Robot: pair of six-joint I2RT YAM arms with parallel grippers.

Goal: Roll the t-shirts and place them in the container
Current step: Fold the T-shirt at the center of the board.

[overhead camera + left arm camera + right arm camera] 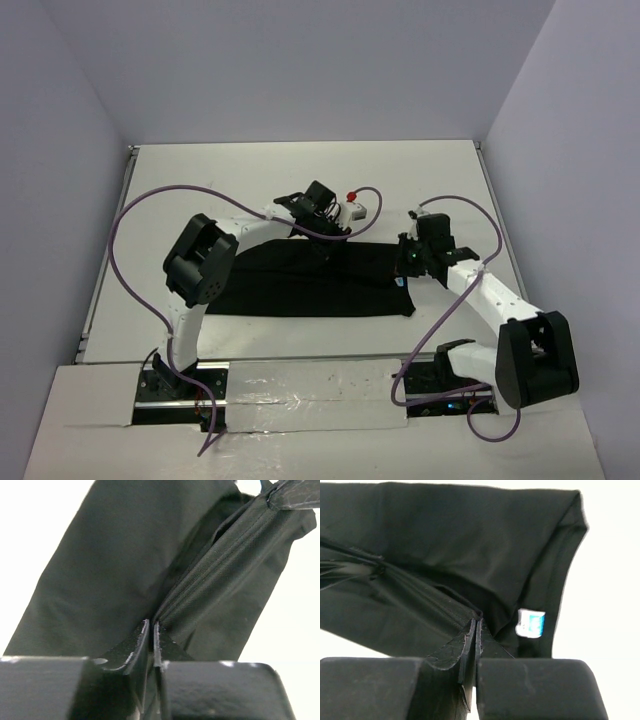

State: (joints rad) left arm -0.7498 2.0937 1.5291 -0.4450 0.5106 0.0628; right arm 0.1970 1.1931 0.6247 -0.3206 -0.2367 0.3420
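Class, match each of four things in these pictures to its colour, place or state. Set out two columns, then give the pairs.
Column one:
1. t-shirt
2. neck label
3. left end effector
4. cable

Column two:
A. purple
B. light blue
C. black, lying in a long strip on the table
D. shut on the shirt's far edge

Pairs: 1-C, 2-B, 3-D, 4-A

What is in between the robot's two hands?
Only the black t-shirt. The left gripper and the right gripper each pinch its edge, and the fabric runs straight between them. The left wrist view shows it best.
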